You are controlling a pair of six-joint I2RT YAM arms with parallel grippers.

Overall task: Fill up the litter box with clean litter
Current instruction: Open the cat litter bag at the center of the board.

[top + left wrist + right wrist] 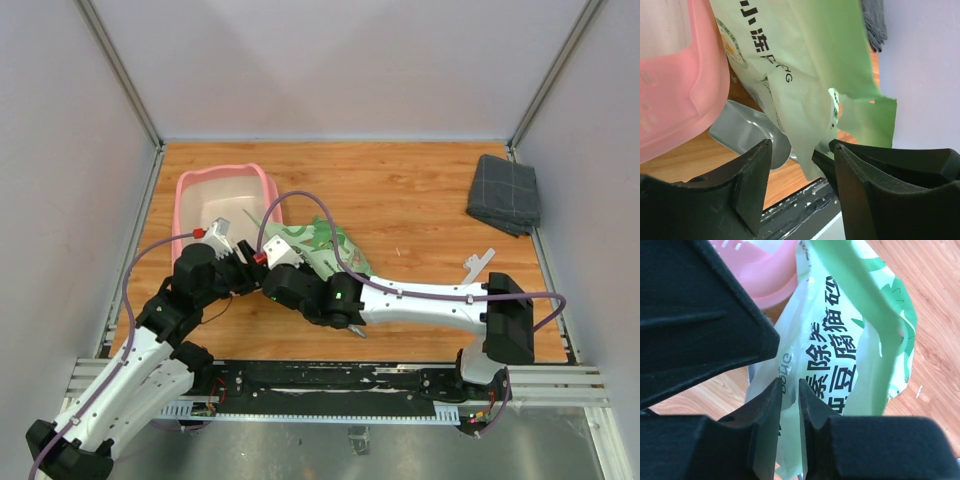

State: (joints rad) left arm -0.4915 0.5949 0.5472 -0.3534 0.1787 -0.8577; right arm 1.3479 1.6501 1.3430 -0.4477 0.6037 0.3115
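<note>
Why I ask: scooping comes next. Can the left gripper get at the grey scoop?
Probably not cleanly: the scoop lies just ahead of the open left gripper, but the green bag, pinched by the right gripper, covers part.

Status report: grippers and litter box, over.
Left gripper open at bag. Right gripper shut on bag. No litter seen in litter box. Scoop beside it.

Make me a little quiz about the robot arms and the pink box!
1. True or false: the grey cloth lies inside the litter box.
2. What does the right gripper pinch? A a sponge, B the green bag, C the grey cloth.
3. Missing word: the left gripper has its jaws ____.
Key: 1 false, the cloth lies on the table far from the box; 2 B; 3 open.
</note>
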